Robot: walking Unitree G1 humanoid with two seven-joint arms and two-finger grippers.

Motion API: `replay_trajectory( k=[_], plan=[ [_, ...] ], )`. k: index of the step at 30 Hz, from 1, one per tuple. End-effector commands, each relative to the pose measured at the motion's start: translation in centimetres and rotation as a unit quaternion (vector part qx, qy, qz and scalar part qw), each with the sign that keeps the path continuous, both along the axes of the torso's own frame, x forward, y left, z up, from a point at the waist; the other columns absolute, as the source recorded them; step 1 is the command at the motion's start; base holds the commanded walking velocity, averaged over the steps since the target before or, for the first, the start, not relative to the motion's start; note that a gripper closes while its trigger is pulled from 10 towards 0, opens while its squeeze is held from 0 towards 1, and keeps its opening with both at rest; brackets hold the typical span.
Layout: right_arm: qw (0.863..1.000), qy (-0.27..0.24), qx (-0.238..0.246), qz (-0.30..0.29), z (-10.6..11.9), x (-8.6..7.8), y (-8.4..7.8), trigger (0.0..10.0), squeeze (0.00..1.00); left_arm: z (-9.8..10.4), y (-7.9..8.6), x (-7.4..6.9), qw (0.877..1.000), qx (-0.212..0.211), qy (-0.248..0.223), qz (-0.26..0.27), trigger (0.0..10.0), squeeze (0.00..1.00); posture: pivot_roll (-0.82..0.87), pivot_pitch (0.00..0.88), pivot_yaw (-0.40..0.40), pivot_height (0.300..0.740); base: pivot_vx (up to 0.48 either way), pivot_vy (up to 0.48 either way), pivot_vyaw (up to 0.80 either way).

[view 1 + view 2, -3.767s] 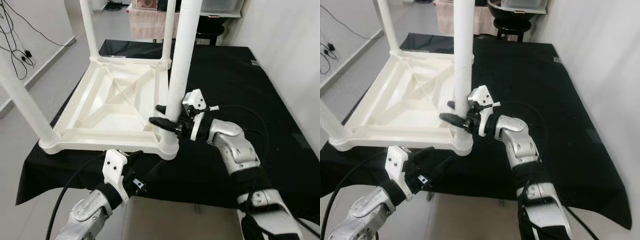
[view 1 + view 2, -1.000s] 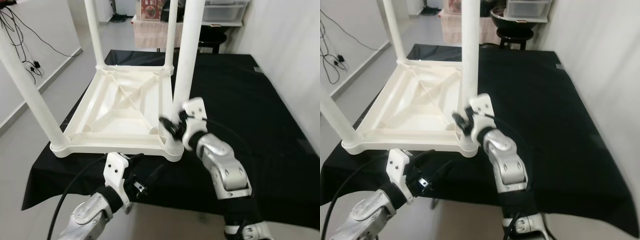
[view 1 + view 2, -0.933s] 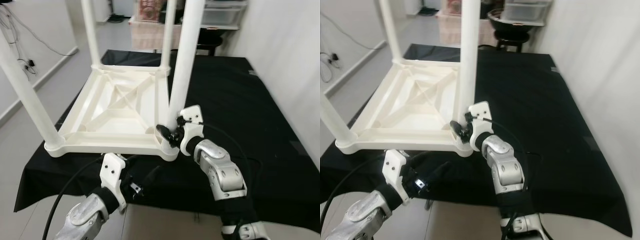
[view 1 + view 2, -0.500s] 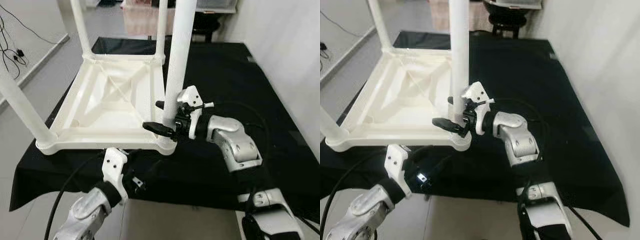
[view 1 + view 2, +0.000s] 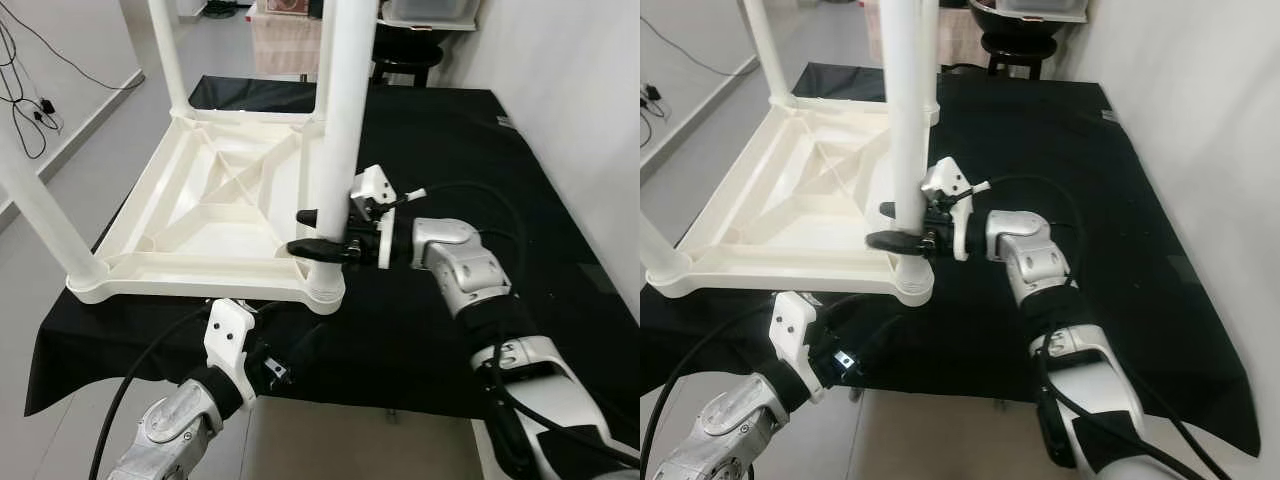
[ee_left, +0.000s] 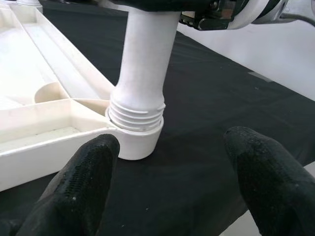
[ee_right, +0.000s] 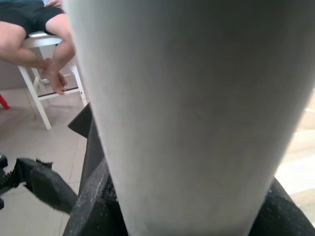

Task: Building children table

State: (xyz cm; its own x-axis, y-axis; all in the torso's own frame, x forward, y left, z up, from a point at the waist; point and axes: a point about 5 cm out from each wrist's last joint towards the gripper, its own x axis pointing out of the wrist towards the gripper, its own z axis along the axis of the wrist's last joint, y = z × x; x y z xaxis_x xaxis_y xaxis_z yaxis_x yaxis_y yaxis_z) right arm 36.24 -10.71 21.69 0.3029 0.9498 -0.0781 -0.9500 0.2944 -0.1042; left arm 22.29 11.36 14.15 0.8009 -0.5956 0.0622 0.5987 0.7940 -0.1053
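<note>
A white children's table [image 5: 215, 200] lies upside down on a black-covered work table [image 5: 450, 140], its legs pointing up. My right gripper [image 5: 300, 232] reaches in level from the right and is shut on the near-right leg [image 5: 340, 110], just above its threaded socket [image 6: 138, 135]. That leg [image 7: 187, 113] sits between the black fingers [image 7: 93, 201] in the right wrist view. My left gripper [image 6: 172, 162] hangs open above the work table's front edge, aimed at the same corner, touching nothing.
A pale wall runs along the right of the work table. Cables [image 5: 25, 110] lie on the floor at left. A stool and boxes [image 5: 410, 50] stand behind the far edge. A seated person [image 7: 44, 44] is beyond the leg.
The head camera has swayed. My right forearm has swung from close beside the leg's foot to reaching level from the right, fingers still around the leg. The left arm has stayed put.
</note>
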Motion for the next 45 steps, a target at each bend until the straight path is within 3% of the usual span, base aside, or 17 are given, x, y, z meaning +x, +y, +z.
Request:
replay_trajectory(
  k=[1,5,10,11,13,15,20,26,27,29,30,34,35,38,39,40,45],
  plan=[
    [1.000,0.004,0.012,0.007,-0.3,-0.3,-0.4,0.0,0.00,-0.1,-0.1,-0.3,1.000,0.002,0.006,-0.003,10.0,0.00,0.01,0.111,-0.057,0.740,0.000,0.000,0.00],
    [0.998,-0.010,0.010,-0.066,-1.1,-1.6,-2.3,0.0,0.00,-0.1,0.0,-0.2,1.000,0.002,0.005,-0.004,10.0,0.00,0.00,0.116,-0.055,0.740,0.000,0.000,0.00],
    [0.982,0.011,0.040,-0.186,-1.9,-2.1,-2.5,0.0,0.00,-0.1,0.1,-0.2,1.000,0.003,0.005,-0.004,10.0,0.00,0.00,0.117,-0.058,0.740,0.000,0.000,0.00],
    [0.944,0.018,0.029,-0.329,-3.5,-2.0,-2.6,0.0,0.00,-0.1,0.3,-0.2,1.000,0.005,0.004,-0.003,10.0,0.00,-0.01,0.117,-0.053,0.740,0.000,0.000,0.00],
    [0.876,0.028,-0.005,-0.482,-5.9,-3.1,-3.1,0.0,0.00,0.0,0.4,-0.1,1.000,0.006,0.003,-0.002,10.0,0.00,0.00,0.121,-0.053,0.740,0.000,0.000,0.00],
    [0.884,0.016,-0.038,-0.465,-6.8,-3.9,-1.8,0.0,0.00,0.0,0.4,-0.1,1.000,0.009,0.002,-0.002,10.0,0.00,0.01,0.118,-0.041,0.740,0.000,0.000,0.00],
    [0.895,0.047,-0.019,-0.443,-7.1,-3.8,-0.1,0.0,0.00,-0.1,0.6,0.1,1.000,0.011,0.005,-0.004,10.0,0.00,0.02,0.109,-0.044,0.740,0.000,0.000,0.00],
    [0.906,0.062,-0.044,-0.416,-7.2,-4.0,0.6,0.0,0.00,-0.1,0.7,0.2,1.000,0.012,0.002,0.003,10.0,0.00,0.03,0.109,-0.051,0.740,0.000,0.000,0.00],
    [0.912,0.069,-0.037,-0.403,-6.9,-3.7,0.9,10.0,0.74,-0.1,0.7,0.2,1.000,0.011,0.001,0.007,10.0,0.00,0.03,0.108,-0.053,0.740,0.000,0.000,0.00],
    [0.915,0.066,-0.025,-0.398,-6.5,-3.5,1.0,10.0,0.74,-0.1,0.6,0.2,1.000,0.011,0.001,0.007,10.0,0.00,0.03,0.108,-0.053,0.740,0.000,0.000,0.00],
    [0.929,0.066,0.007,-0.363,-5.7,-3.1,1.4,10.0,1.00,-0.1,0.6,0.2,1.000,0.011,0.001,0.007,10.0,0.00,0.03,0.104,-0.054,0.740,0.000,0.000,0.00],
    [0.958,0.047,0.069,-0.276,-3.1,-2.4,2.2,10.0,1.00,-0.1,0.5,0.3,1.000,0.011,0.001,0.005,10.0,0.00,0.03,0.102,-0.052,0.740,0.000,0.000,0.00],
    [0.968,0.032,0.071,-0.240,-2.2,-2.1,2.2,10.0,0.70,-0.1,0.4,0.3,1.000,0.012,0.001,0.004,10.0,0.00,0.03,0.101,-0.052,0.740,0.000,0.000,0.00],
    [0.974,0.023,0.071,-0.216,-1.7,-1.9,2.2,10.0,0.70,-0.1,0.4,0.4,1.000,0.013,0.001,0.004,10.0,0.00,0.03,0.101,-0.052,0.740,0.000,0.000,0.00],
    [0.983,0.026,0.050,-0.173,-1.9,-1.9,2.2,10.0,0.00,-0.1,0.4,0.3,1.000,0.015,-0.001,0.005,10.0,0.00,0.03,0.099,-0.061,0.740,0.000,0.000,0.00],
    [0.994,0.025,-0.006,-0.109,-3.0,-1.6,1.7,10.0,0.00,-0.1,0.2,0.3,1.000,0.023,-0.005,0.011,10.0,0.00,0.04,0.100,-0.065,0.740,0.000,0.000,0.00],
    [0.998,0.033,-0.024,-0.049,-3.6,-0.9,1.9,10.0,0.00,0.0,0.2,0.0,0.999,0.043,-0.015,0.029,10.0,0.00,0.07,0.101,-0.071,0.740,0.000,0.000,0.00]
  ],
)
